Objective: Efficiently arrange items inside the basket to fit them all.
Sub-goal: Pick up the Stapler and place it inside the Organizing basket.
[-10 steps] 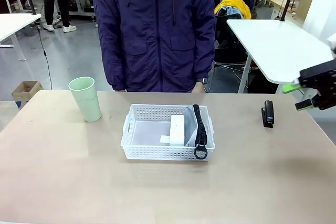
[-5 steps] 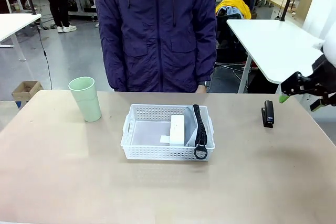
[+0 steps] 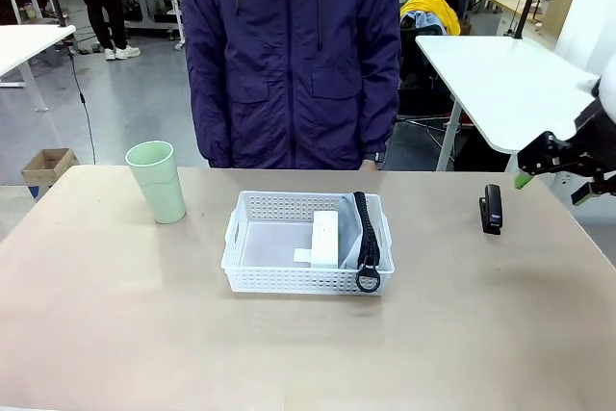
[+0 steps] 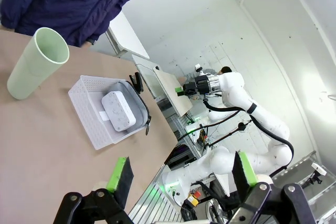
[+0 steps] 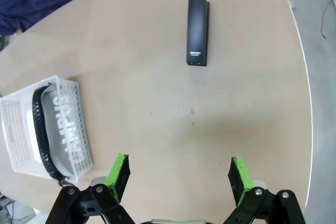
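The white basket (image 3: pixel 252 271) sits mid-table, holding the white box (image 3: pixel 325 237) and, against its right wall, the grey pouch (image 3: pixel 349 230) with its black strap (image 3: pixel 367 234). A pale green cup (image 3: pixel 157 181) stands upright on the table to the basket's left. Right of the basket lies the slim black device (image 3: pixel 492 209). My right gripper (image 3: pixel 551 188) hovers open above the table's right edge, just beyond the device (image 5: pixel 197 29), which lies ahead of its open fingertips (image 5: pixel 178 176). My left gripper (image 4: pixel 182 174) is open and empty, well back from the cup (image 4: pixel 37 62) and basket (image 4: pixel 84 111).
A person in a dark blue jacket (image 3: pixel 289 55) stands at the table's far side, right behind the basket. A white side table (image 3: pixel 510 84) stands at the back right. Bare tabletop (image 3: pixel 289 353) stretches in front of the basket.
My right gripper has come down and moved a little left, toward the black device, turning as it went. The basket, cup and device have not moved.
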Available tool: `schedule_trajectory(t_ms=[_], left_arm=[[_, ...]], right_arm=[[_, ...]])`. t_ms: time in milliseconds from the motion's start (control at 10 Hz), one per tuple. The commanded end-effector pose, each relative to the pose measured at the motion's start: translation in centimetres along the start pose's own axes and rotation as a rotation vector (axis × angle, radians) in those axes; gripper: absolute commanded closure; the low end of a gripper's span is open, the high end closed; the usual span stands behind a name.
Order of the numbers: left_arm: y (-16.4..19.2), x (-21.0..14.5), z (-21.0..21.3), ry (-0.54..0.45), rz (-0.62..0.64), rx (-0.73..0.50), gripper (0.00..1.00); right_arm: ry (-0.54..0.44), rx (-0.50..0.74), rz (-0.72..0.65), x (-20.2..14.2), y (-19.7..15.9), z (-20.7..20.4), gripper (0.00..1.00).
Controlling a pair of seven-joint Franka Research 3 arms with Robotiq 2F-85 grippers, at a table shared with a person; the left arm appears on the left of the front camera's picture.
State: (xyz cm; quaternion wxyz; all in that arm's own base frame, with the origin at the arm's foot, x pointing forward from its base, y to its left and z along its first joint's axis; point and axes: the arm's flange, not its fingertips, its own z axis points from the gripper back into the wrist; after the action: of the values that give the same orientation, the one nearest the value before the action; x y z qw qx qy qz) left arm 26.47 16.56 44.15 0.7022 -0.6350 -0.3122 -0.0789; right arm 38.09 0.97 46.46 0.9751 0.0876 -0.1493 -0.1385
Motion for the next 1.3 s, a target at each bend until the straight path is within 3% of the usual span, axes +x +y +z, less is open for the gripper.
schedule_trajectory(t_ms=[0,600,1200], left_arm=[[-0.2,0.0,-0.1,-0.009,-0.022,-0.015,0.00],[-0.2,0.0,-0.1,-0.009,-0.022,-0.015,0.00],[-0.2,0.0,-0.1,-0.009,-0.022,-0.015,0.00]], right_arm=[[0.001,-0.076,-0.055,3.2,1.3,-1.6,0.00],[0.057,-0.196,-0.050,11.4,3.1,-10.5,0.00],[0.181,-0.254,-0.033,15.5,2.0,-18.6,0.00]])
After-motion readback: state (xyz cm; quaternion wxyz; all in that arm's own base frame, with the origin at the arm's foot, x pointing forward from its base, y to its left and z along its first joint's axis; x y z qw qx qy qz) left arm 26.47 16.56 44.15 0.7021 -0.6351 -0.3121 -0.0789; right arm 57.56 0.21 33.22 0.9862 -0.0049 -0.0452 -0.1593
